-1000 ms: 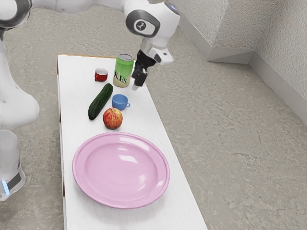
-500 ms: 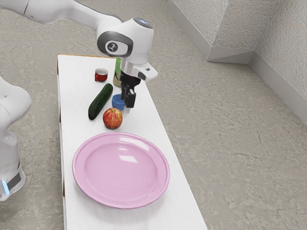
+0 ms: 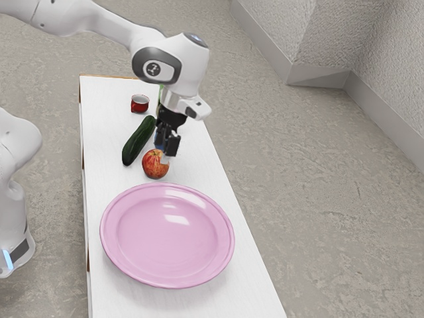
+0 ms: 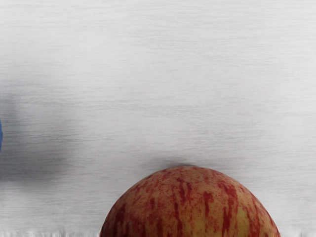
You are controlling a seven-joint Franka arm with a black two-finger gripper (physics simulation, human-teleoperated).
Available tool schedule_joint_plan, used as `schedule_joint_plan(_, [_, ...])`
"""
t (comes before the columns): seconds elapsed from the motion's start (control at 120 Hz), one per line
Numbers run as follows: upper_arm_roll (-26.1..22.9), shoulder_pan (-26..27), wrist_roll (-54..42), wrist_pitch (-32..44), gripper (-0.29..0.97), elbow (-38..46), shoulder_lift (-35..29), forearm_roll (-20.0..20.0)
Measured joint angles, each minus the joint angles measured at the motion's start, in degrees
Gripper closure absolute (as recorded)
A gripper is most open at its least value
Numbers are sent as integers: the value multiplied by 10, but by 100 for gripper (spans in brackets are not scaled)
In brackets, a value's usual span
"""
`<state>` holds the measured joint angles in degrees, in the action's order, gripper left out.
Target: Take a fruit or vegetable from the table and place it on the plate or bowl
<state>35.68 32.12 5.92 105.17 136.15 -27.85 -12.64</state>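
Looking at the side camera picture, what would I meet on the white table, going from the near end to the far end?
Pink plate → apple → cucumber → red cup.

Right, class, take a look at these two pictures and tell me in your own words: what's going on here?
A white robot arm leans over a white table, its jaws poised close above an apple that sits on the tabletop, not yet lifted. The wrist view has the apple just under the hand. The pink plate nearby holds nothing. A cucumber lies beside the apple, and a red cup stands farther back.
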Motion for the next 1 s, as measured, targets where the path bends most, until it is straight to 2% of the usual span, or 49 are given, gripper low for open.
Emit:
schedule_joint_plan(0.108, [-21, -16, 6, 17, 3, 10, -9, 1])
schedule_joint_plan(0.458, [-24, -31, 23, 71, 3, 36, -12, 1])
schedule_joint_plan(1.0, [-17, -32, 37, 65, 3, 70, -27, 22])
